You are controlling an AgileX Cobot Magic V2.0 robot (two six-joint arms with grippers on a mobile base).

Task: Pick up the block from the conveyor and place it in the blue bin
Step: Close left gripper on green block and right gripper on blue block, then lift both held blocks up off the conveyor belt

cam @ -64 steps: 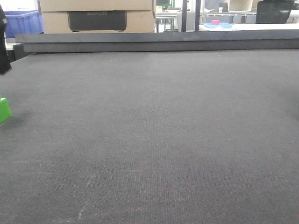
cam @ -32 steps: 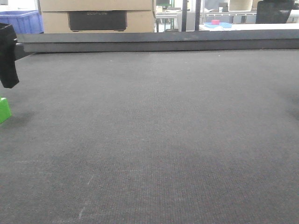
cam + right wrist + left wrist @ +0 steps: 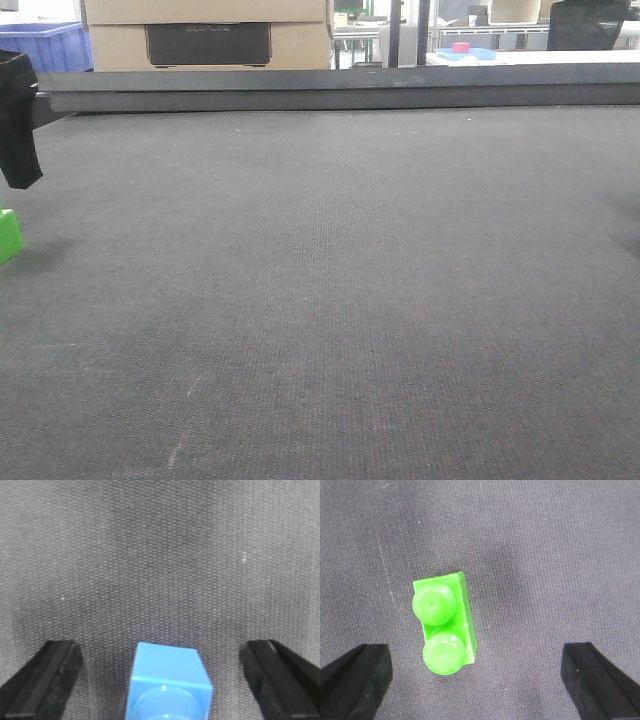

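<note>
hovering over the conveyor belt point(image 3: 545, 555), my left gripper point(image 3: 475, 680) is released, jaws spread wide. the green two-stud block point(image 3: 445, 625) lies on the belt between them, nearer the left jaw, touching neither, studs facing the wrist camera. in the front view it sits at the left edge, low beneath the gripper. the blue bin point(image 3: 45, 45) stands far left, beyond the dark rail point(image 3: 340, 90). my right gripper point(image 3: 159, 682) is released too, with a blue block point(image 3: 167, 667) lying untouched on the belt between its jaws.
</note>
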